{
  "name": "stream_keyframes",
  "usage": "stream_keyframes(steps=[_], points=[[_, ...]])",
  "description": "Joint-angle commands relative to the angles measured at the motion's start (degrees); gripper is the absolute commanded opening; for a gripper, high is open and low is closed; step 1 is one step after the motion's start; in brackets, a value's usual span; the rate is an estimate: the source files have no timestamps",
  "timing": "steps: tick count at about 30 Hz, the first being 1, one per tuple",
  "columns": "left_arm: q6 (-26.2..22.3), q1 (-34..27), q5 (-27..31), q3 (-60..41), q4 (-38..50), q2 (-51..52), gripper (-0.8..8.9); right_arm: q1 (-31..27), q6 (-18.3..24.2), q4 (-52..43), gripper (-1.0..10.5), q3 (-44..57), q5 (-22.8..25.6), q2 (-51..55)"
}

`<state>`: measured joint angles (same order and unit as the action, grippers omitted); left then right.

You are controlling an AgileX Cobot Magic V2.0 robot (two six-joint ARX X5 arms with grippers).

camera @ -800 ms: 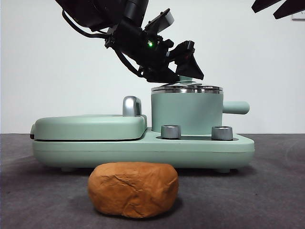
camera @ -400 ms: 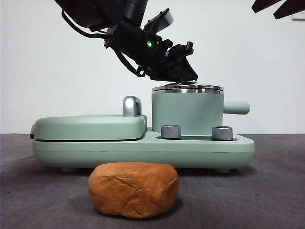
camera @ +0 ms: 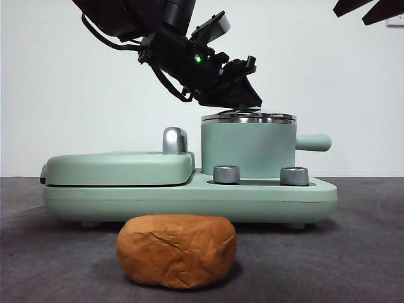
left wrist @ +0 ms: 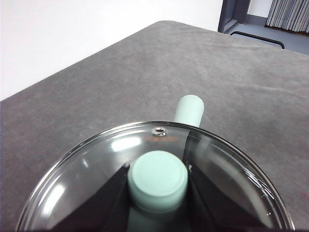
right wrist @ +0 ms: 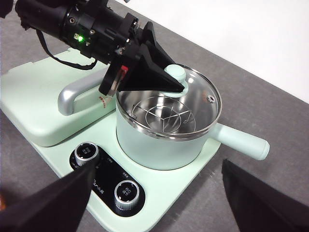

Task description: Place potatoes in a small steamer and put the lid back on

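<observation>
The orange-brown potato (camera: pixel 177 250) lies on the dark table in front of the cooker. The small mint-green steamer (camera: pixel 247 148) stands on the cooker base, its side handle (camera: pixel 314 142) pointing right. A steel rack shows inside it in the right wrist view (right wrist: pixel 159 145). The glass lid (camera: pixel 248 117) rests on the steamer's rim. My left gripper (camera: pixel 243 95) is shut on the lid's green knob (left wrist: pixel 158 180), a jaw on each side. My right gripper (camera: pixel 369 9) waits high at the right, open and empty (right wrist: pixel 158 166).
The flat mint-green griddle cover (camera: pixel 120 167) with a chrome handle (camera: pixel 175 140) sits left of the steamer. Two steel dials (camera: pixel 226 174) (camera: pixel 294 175) stand on the base front. A white wall is behind the table.
My left gripper's jaws have closed on the lid's knob. The lid still rests on the steamer. The potato and the right arm have not moved.
</observation>
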<state>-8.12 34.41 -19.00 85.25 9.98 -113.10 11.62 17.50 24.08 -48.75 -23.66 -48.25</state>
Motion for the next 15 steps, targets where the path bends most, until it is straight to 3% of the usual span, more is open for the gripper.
stream_keyframes(steps=[1, 15], points=[[-0.7, 0.3, 0.1, 2.4, 0.3, 0.2, 0.14, 0.3, -1.0, -0.5, 4.2, -0.9, 0.1, -0.3], [-0.6, -1.2, 0.1, 2.6, -2.1, 11.3, 0.15, 0.3, -1.0, -0.5, 4.2, -0.9, 0.1, -0.3]])
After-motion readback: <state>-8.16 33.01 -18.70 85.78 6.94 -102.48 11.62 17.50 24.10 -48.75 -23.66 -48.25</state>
